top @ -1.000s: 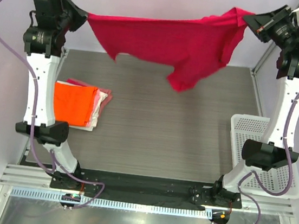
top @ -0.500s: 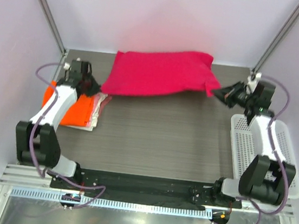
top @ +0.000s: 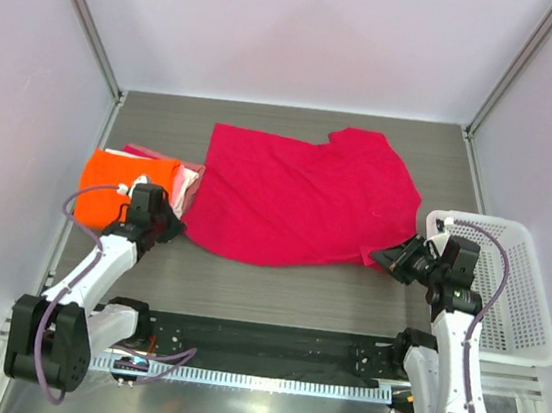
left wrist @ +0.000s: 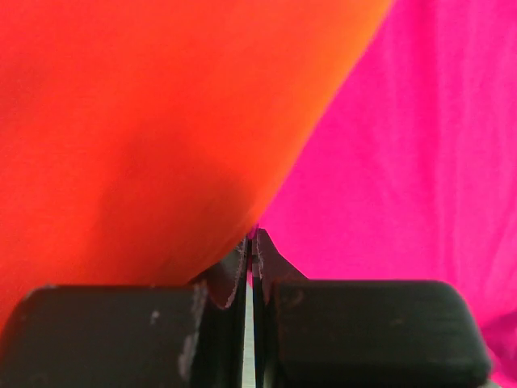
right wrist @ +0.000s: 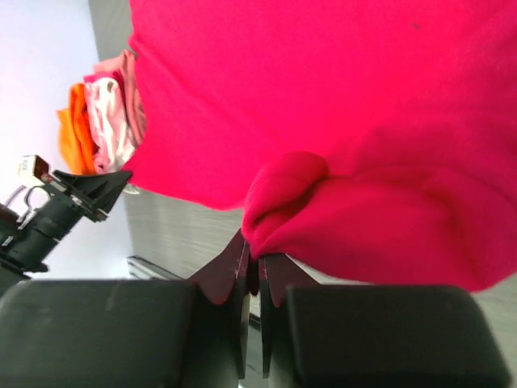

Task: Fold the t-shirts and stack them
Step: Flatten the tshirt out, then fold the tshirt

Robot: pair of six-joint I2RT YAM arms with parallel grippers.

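Observation:
The crimson t-shirt (top: 297, 199) lies spread flat on the table's middle. My left gripper (top: 174, 229) is low at the shirt's near-left corner and shut on its edge. In the left wrist view (left wrist: 254, 238) crimson cloth (left wrist: 404, 162) fills the right and the orange shirt (left wrist: 145, 121) the left. My right gripper (top: 387, 260) is shut on a bunched fold at the near-right corner, also seen in the right wrist view (right wrist: 254, 263). The orange shirt (top: 118, 182) lies folded on the pale pink one (top: 191, 178) at the left.
The white lattice basket (top: 522, 297) stands at the right edge, close beside my right arm. The folded pile touches the crimson shirt's left edge. Frame posts stand at the back corners. The dark base rail (top: 259, 341) runs along the front.
Both arms came down from holding the crimson shirt high at the back, and pulled it toward the front. It now lies spread on the table, still gripped at both near corners.

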